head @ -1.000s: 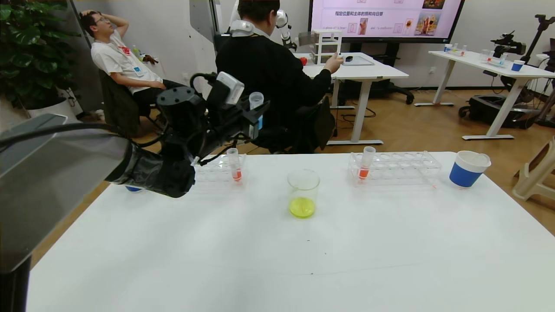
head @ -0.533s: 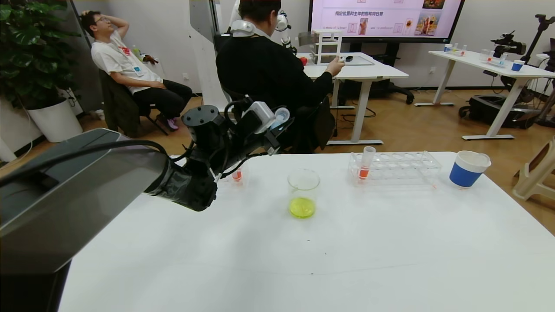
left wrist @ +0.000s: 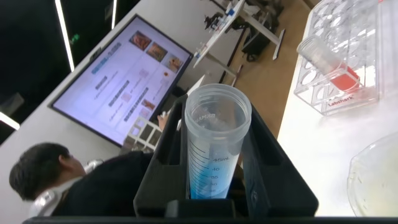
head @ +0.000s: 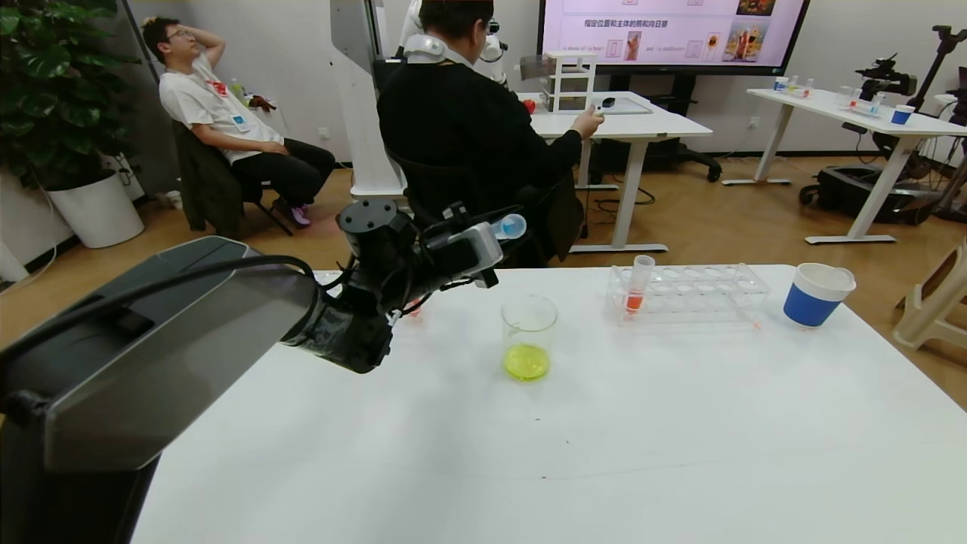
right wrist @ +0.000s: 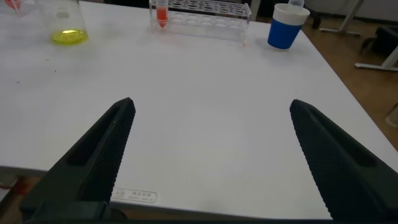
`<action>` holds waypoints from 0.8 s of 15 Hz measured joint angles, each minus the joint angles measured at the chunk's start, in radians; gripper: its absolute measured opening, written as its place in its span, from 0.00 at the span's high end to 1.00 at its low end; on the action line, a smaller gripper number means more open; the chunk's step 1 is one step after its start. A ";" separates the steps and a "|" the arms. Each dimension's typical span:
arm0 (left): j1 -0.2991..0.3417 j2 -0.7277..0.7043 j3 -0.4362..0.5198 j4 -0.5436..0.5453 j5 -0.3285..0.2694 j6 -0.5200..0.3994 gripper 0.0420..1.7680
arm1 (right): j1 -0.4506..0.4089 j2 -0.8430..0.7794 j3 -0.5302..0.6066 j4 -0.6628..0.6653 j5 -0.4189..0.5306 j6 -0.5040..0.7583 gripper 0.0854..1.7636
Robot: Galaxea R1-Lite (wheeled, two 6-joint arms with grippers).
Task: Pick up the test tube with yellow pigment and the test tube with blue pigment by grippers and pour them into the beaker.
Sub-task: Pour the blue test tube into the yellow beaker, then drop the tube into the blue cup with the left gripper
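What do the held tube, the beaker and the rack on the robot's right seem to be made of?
The test tube with blue pigment, held in the left gripper: likely clear plastic, slightly cloudy, with printed graduations. The beaker: clear and glossy, probably glass. The rack: transparent hard plastic, judging by its moulded wells.

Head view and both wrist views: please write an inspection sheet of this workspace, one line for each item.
Surface: white table, dry.
Job's things: clear glass beaker holds yellow liquid; slim clear plastic tube with blue liquid is tilted, near the beaker.
Clutter: two clear plastic racks, each with an orange-red liquid tube; blue-and-white paper cup.
Grippers: left hand shut on the blue tube; right hand open above bare table.
Cables: black cable along the left arm.
Surroundings: two seated people, wall screen, other tables.
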 joint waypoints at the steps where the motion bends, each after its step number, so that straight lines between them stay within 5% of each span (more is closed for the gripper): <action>1: 0.002 0.003 -0.004 0.001 -0.032 0.036 0.74 | 0.000 0.000 0.000 0.000 0.000 0.000 0.02; 7: 0.010 0.020 0.001 0.005 -0.143 0.212 0.74 | 0.000 0.000 0.000 0.000 0.000 0.000 0.02; 12: 0.021 0.041 0.007 0.003 -0.158 0.319 0.74 | 0.000 0.000 0.000 0.000 0.000 0.000 0.02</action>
